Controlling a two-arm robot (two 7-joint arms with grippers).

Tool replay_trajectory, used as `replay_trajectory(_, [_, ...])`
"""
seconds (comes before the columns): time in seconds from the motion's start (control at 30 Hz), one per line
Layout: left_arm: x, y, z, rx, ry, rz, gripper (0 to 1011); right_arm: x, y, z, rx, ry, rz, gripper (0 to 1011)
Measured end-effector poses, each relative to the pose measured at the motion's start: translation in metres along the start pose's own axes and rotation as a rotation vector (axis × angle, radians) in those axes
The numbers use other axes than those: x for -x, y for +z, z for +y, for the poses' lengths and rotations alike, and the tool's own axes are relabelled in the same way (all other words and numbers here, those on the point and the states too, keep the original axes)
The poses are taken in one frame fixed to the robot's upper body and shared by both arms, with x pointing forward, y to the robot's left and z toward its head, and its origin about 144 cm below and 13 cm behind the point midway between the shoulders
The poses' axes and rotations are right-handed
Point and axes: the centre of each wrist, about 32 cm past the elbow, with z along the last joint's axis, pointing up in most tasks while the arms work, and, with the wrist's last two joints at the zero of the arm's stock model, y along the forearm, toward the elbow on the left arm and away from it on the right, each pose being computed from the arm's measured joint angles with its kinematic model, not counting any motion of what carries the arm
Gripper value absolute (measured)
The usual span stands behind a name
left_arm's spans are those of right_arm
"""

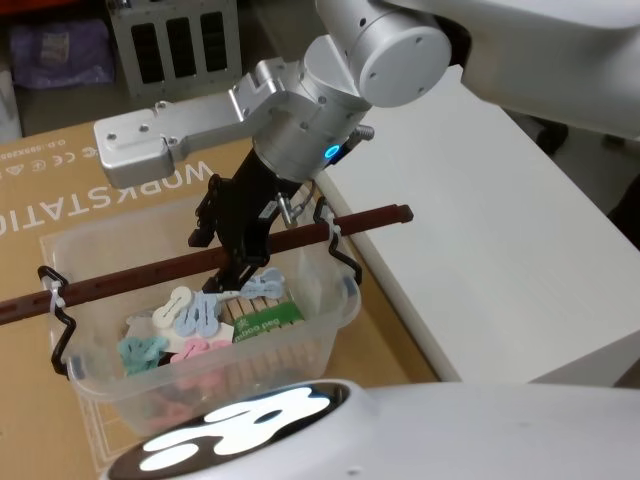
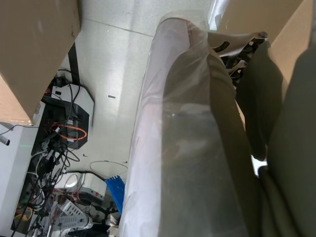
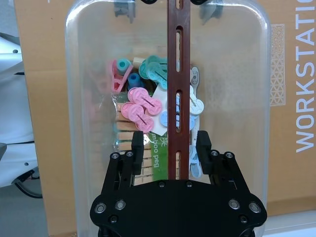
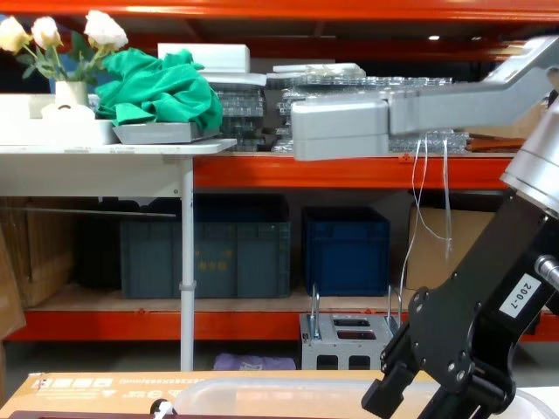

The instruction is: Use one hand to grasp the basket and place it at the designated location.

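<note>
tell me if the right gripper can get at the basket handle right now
Probably yes. The right gripper sits over the handle with its open fingers on either side of the bar and nothing blocking them; the clothes pegs lie lower in the basket.

Storeroom or warehouse-type robot lab indicated. Orange steel racking [image 4: 262,170] seen across chest view, upper shelf stacked with clear plastic goods. Blue crates [image 4: 345,249] stowed at centre, grey metal crate [image 4: 349,339] below them. White table [image 4: 105,147] at upper left, green cloth [image 4: 162,87] and flowers [image 4: 103,30] set on it. Cardboard box [image 1: 60,200] printed "WORKSTATION" laid flat at left of head view. Cable tangle [image 2: 54,148] noted on floor, lower left of left wrist view.
</note>
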Motion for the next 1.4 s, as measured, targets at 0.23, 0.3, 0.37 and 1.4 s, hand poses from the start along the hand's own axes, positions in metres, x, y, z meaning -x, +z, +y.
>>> replay_trajectory(0.23, [0.0, 0.0, 0.0, 0.0, 0.0, 0.0, 0, 0.001, 0.0, -0.004, 0.002, -0.012, 0.004, 797])
replay_trajectory(0.3, [0.0, 0.0, 0.0, 0.0, 0.0, 0.0, 0, 0.002, -0.001, -0.008, 0.007, -0.021, 0.008, 874])
replay_trajectory(0.37, [0.0, 0.0, 0.0, 0.0, 0.0, 0.0, 0, 0.002, -0.002, -0.012, 0.012, -0.029, 0.011, 921])
replay_trajectory(1.4, [0.0, 0.0, 0.0, 0.0, 0.0, 0.0, 0, 0.011, -0.002, -0.082, 0.054, -0.182, 0.023, 1000])
